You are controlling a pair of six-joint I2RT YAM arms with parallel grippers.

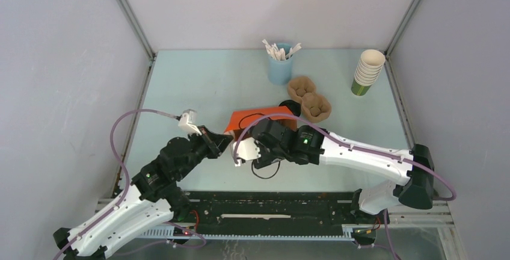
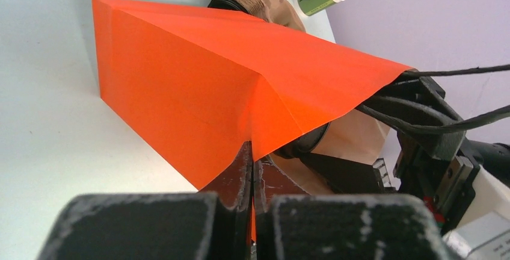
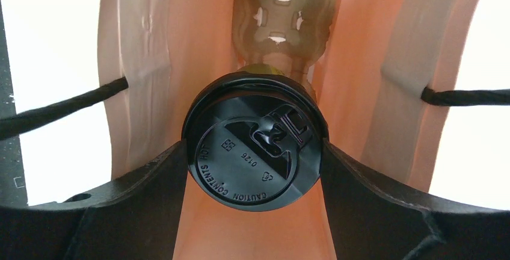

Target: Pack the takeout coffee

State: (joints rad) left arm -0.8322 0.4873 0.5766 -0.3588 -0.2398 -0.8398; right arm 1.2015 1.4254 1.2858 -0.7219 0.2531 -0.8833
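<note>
Inside the orange bag [image 2: 180,73], the right tool [image 3: 253,151] is clamped on the coffee [image 3: 255,173], lid toward the wrist, base aimed deeper in; the left tool [image 2: 252,173] pinches the bag's rim.

This is a robotics lab test cell, not a café. Plain white panels [image 1: 66,61] on metal struts [image 1: 129,13] box in a pale-green worktop [image 1: 198,85]. A left arm [image 1: 120,215] and a right arm [image 1: 361,151] are bolted to a black rail [image 1: 270,212] at its near edge, trailing loose purple cables [image 1: 117,145]. The goods are takeout ware: a cup stack [image 1: 367,70], a stirrer pot [image 1: 280,67], pulp carriers [image 1: 310,97], an orange bag [image 1: 276,114] and a lidded coffee [image 3: 255,151].
</note>
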